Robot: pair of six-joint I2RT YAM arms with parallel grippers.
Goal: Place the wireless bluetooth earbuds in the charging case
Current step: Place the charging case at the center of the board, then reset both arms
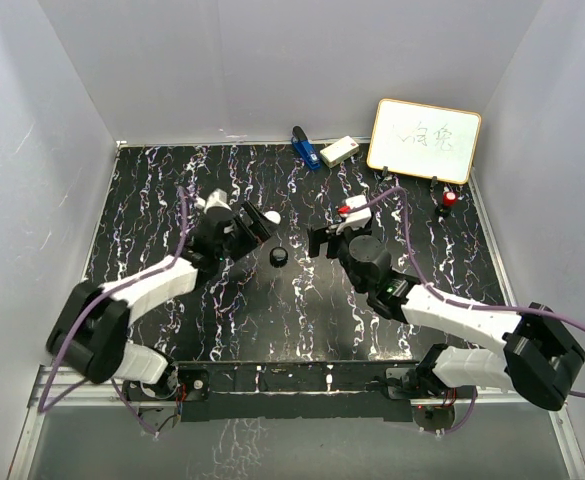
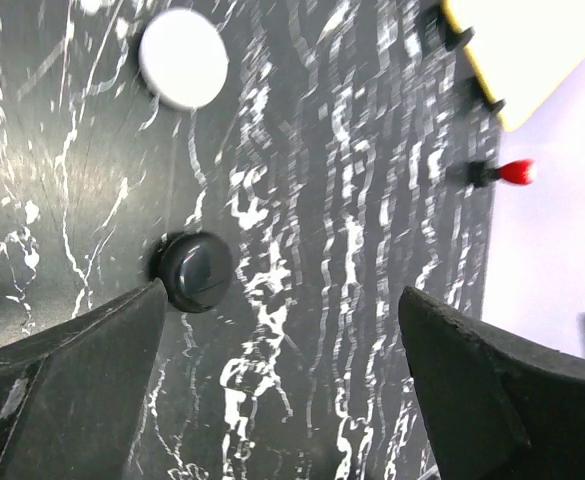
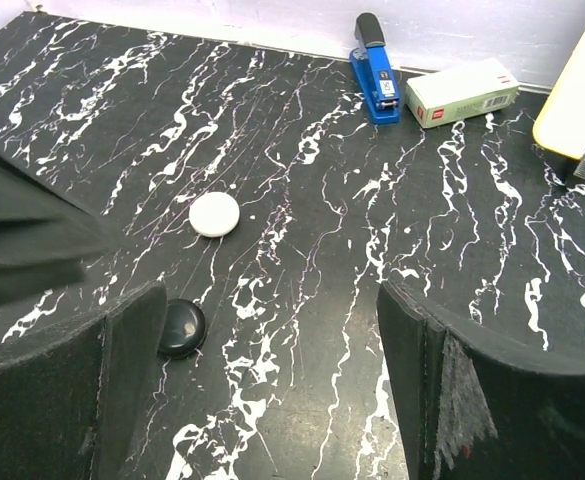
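Note:
No earbuds show in any view. A small round black case (image 1: pixel 279 257) lies shut on the black marbled table, between my two grippers. It also shows in the left wrist view (image 2: pixel 194 270) beside the left finger, and in the right wrist view (image 3: pixel 182 328) beside the left finger. A larger white round puck (image 1: pixel 270 216) lies just beyond it, seen too in the left wrist view (image 2: pixel 183 58) and the right wrist view (image 3: pixel 214 214). My left gripper (image 1: pixel 255 228) (image 2: pixel 282 295) is open and empty. My right gripper (image 1: pixel 332 228) (image 3: pixel 272 295) is open and empty.
A blue stapler (image 1: pixel 303 147) (image 3: pixel 375 68) and a white box (image 1: pixel 339 151) (image 3: pixel 462 92) lie at the back wall. A small whiteboard (image 1: pixel 424 140) stands at the back right, with a red-capped item (image 1: pixel 450 199) (image 2: pixel 512 172) before it. White walls enclose the table.

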